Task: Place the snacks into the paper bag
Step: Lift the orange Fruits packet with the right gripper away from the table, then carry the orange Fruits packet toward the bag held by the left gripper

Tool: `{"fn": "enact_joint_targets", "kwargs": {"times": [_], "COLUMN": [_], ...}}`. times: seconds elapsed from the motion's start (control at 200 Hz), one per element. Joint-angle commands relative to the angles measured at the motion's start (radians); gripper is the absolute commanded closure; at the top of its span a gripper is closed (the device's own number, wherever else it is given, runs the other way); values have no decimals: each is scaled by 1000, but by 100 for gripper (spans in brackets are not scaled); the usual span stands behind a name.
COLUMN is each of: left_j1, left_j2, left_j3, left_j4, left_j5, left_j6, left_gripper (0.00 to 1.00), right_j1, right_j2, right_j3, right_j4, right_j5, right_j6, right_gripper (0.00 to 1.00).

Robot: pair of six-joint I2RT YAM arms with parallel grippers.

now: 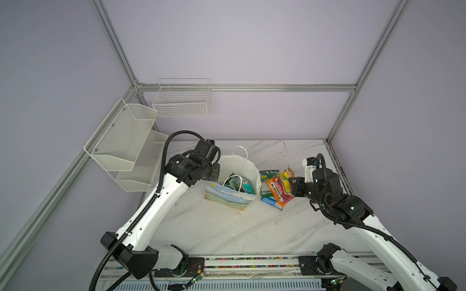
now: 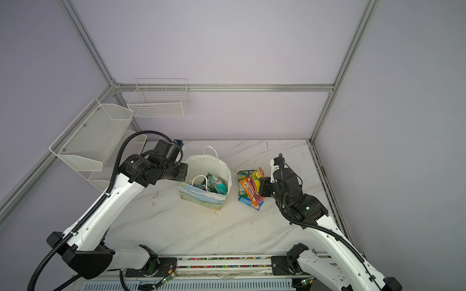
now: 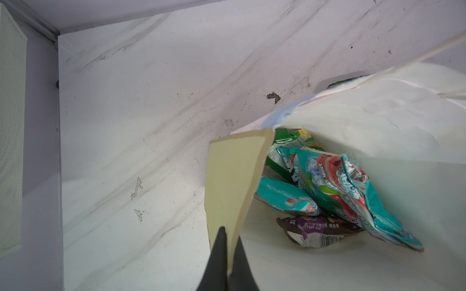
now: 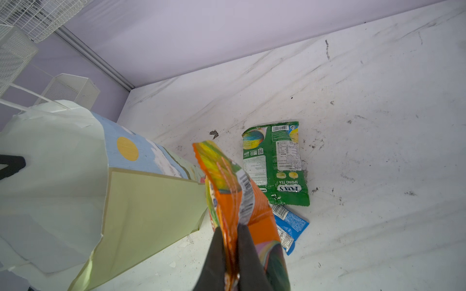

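The paper bag [image 1: 248, 165] [image 2: 201, 163] stands open mid-table. My left gripper [image 3: 230, 234] [image 1: 214, 173] is shut on its left rim wall [image 3: 234, 176]. Inside lie two teal packets [image 3: 340, 186] [image 3: 282, 199], a green bag [image 3: 285, 141] and a dark wrapper [image 3: 320, 231]. Right of the bag, my right gripper [image 4: 232, 230] [image 1: 293, 185] [image 2: 263, 187] is shut on the orange packet [image 4: 227, 181] [image 1: 280, 187] [image 2: 252, 187], held well above the table. Beneath it on the table lie a green FOX'S bag [image 4: 274, 161] [image 1: 267, 176] and a small blue packet [image 4: 292, 224] [image 1: 271, 202].
A white wire basket [image 1: 181, 100] hangs on the back wall. A two-tier mesh shelf [image 1: 126, 143] hangs on the left wall behind my left arm. The metal frame post [image 1: 330, 141] and side rail bound the marble table [image 1: 227, 226] at the right.
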Motion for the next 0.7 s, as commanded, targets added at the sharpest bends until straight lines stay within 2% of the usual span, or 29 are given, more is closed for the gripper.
{"fn": "enact_joint_targets", "kwargs": {"times": [0.0,0.695], "left_j1": [-8,-38], "left_j2": [-14,-5], "left_j3": [111,143], "left_j4": [10,-9], "left_j5": [-13,-40], "left_j6": [-12,-21], "left_gripper": [100,100], "right_j1": [1,1], "right_j2": [-9,-15], "right_j3": [61,241], "right_j4": [16,54], "right_j5": [30,-9], "right_j6": [-41,-142], "right_gripper": [100,100]}}
